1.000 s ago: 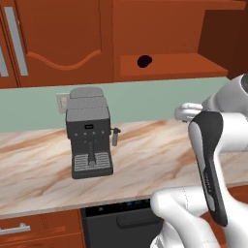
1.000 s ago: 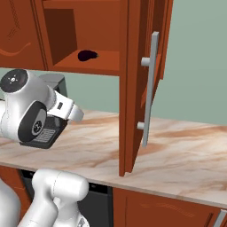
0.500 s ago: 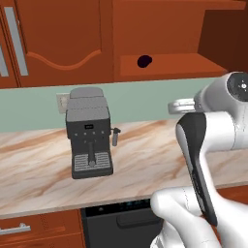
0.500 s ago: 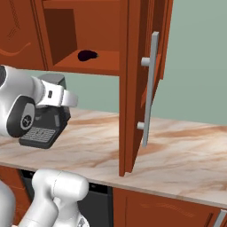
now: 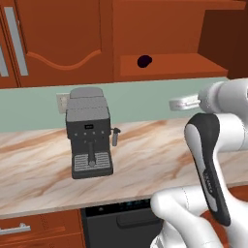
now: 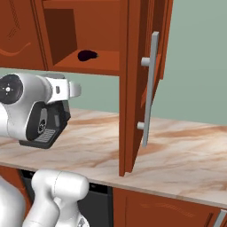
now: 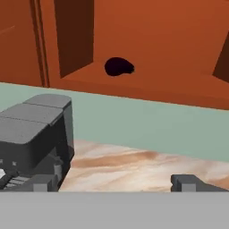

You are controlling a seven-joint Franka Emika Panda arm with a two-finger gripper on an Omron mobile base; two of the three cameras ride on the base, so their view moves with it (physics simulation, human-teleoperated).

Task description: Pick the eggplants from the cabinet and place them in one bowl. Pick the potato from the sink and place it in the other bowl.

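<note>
One eggplant (image 5: 144, 61) (image 6: 87, 55) (image 7: 119, 66), a dark purple-black blob, lies on the shelf of the open reddish-brown cabinet (image 5: 169, 67) (image 6: 102, 62). My gripper (image 7: 115, 183) is open, its fingertips (image 7: 188, 182) wide apart with nothing between them. It hangs over the counter, below and well short of the shelf, and faces the eggplant. In the right base view my hand (image 6: 66, 89) sits left of and lower than the niche. The bowls, the potato and the sink are out of view.
A dark grey coffee machine (image 5: 89, 133) (image 7: 36, 129) stands on the marble counter (image 5: 145, 155) to my left. The cabinet door (image 6: 133, 88) stands open, its silver handle (image 6: 150, 88) jutting out on the right. A drawer front and a dark appliance (image 5: 121, 218) sit below.
My hand has risen and turned toward the cabinet niche while the elbow swung. The jaws stayed open. The eggplant and coffee machine have not moved.
</note>
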